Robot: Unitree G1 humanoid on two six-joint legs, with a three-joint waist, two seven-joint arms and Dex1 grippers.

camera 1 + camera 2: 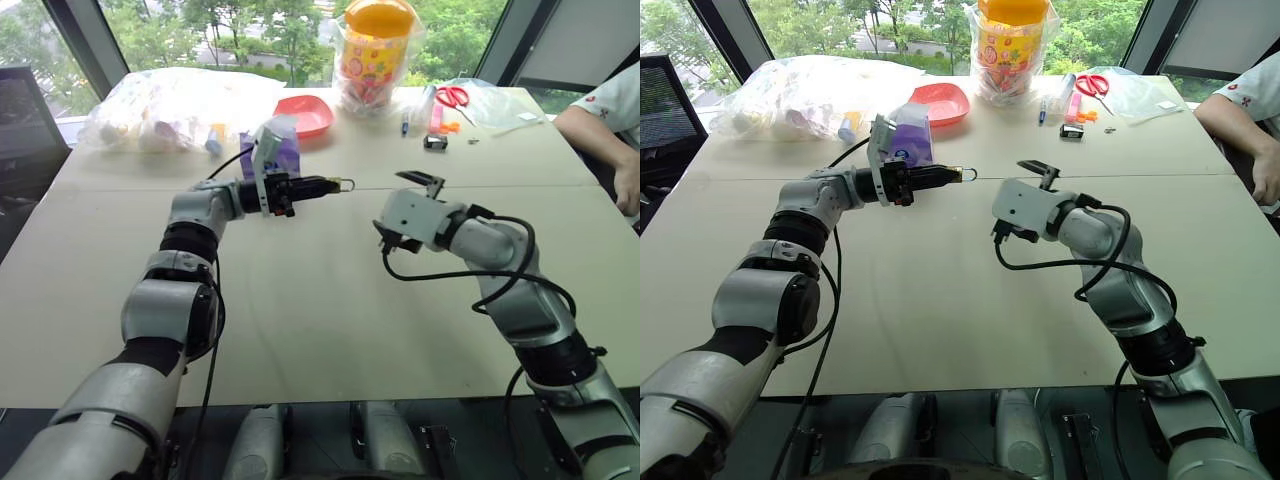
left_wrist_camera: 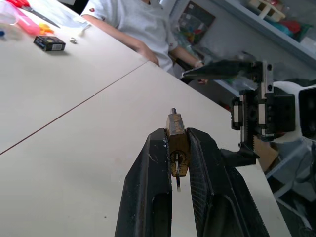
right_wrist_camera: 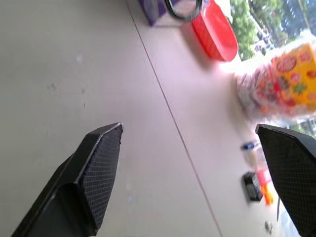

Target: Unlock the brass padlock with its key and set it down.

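Brass padlock [image 2: 177, 148], small and gold with the key [image 2: 177, 174] in its base, sits clamped in the left gripper [image 2: 178, 148] above the table [image 1: 300, 300]; at three o'clock, the right gripper [image 3: 192, 158] gapes wide, empty.

brass padlock [image 2: 177, 150] held above the table, key [image 2: 177, 175] in its keyhole, shackle pointing outward.

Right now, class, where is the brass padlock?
In the left wrist view the brass padlock is clamped between the left gripper fingers, the key in its keyhole, held above the table left of the open right gripper.
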